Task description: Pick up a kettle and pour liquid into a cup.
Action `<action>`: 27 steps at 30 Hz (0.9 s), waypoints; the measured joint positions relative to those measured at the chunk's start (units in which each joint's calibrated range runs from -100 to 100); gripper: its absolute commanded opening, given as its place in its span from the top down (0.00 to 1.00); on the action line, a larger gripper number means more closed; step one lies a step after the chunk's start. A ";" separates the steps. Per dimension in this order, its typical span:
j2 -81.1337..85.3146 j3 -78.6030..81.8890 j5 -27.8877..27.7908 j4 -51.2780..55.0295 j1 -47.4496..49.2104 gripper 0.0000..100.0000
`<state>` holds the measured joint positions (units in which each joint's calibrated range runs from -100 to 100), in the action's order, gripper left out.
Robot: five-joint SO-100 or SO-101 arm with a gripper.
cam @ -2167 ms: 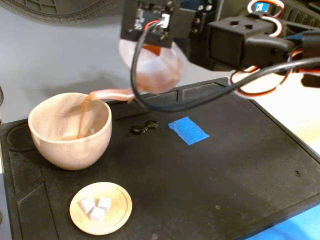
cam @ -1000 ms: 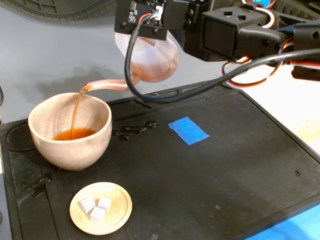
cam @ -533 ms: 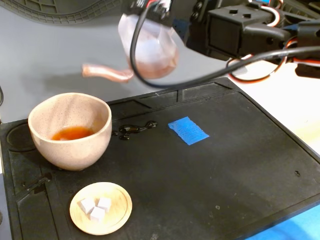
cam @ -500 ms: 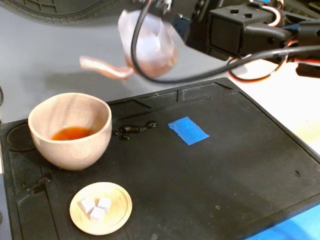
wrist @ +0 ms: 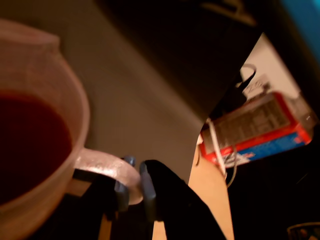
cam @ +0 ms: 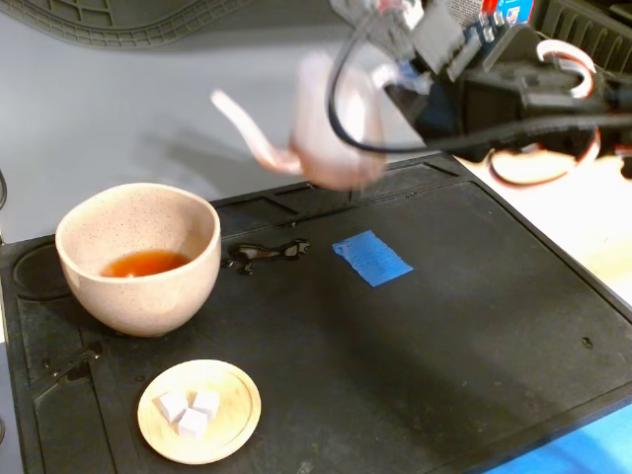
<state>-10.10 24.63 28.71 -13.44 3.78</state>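
Fixed view: black work mat covers most of the table. Arm enters from the upper right, with a black cable looped in front of it. Cup stands on the left part of the mat, upright, with a shallow pool of reddish-brown liquid at its bottom. Kettle is held in the air above the mat's far edge, blurred, to the right of the cup and well apart from it; its thin spout points left, toward the cup side. Wooden dish sits near the front edge, just below the cup, carrying three white cubes. Blue tape patch lies mid-mat; a small dark wet spot lies between it and the cup.

Wrist view: gripper has its jaws clamped on the kettle's loop handle. Kettle body fills the left side, with dark red liquid inside. Red-and-blue carton lies at right.
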 measured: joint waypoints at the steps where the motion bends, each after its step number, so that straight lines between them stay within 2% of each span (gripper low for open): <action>1: 0.00 1.17 0.00 0.00 -0.45 0.99; 17: 0.09 14.41 0.00 0.00 -3.17 0.99; 27: -0.34 16.94 0.31 -0.09 -3.25 0.99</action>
<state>-10.45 41.58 29.02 -13.52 0.53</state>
